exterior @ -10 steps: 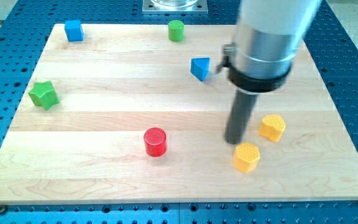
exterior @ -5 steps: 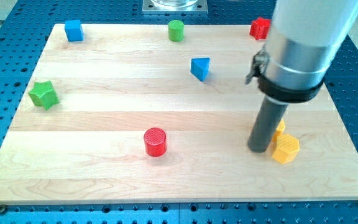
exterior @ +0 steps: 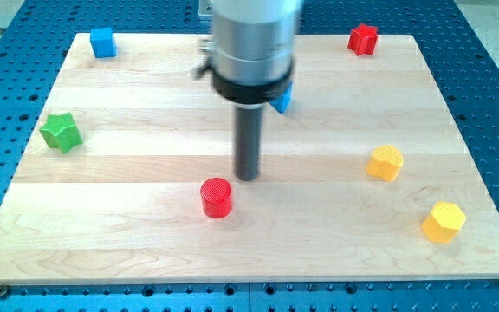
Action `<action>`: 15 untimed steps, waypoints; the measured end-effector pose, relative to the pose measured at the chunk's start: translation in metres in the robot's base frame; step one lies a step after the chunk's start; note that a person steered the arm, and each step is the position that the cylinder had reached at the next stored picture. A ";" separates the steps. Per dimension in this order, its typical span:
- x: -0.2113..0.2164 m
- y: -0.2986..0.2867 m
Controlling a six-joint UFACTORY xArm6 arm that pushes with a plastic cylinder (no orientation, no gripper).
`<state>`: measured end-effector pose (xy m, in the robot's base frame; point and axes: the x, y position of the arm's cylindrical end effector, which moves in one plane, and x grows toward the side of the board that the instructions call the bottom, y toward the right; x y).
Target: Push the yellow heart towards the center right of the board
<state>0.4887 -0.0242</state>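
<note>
The yellow heart [exterior: 385,162] lies at the view's right, a little below mid-height of the wooden board [exterior: 128,173]. My tip [exterior: 247,178] rests on the board near the centre, well to the left of the heart and not touching it. The tip stands just up and right of the red cylinder [exterior: 217,198]. A yellow hexagon [exterior: 443,222] lies at the lower right, below and right of the heart.
A green star [exterior: 61,132] lies at the left edge. A blue cube [exterior: 102,42] sits at the top left and a red star [exterior: 363,39] at the top right. A blue triangle [exterior: 282,100] is partly hidden behind the arm.
My tip has swung from beside the yellow blocks leftward to the board's centre. The yellow hexagon has ended up farther toward the lower right, and the yellow heart now stands uncovered.
</note>
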 end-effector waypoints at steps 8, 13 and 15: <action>0.013 0.084; 0.019 0.188; -0.056 0.242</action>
<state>0.4325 0.2180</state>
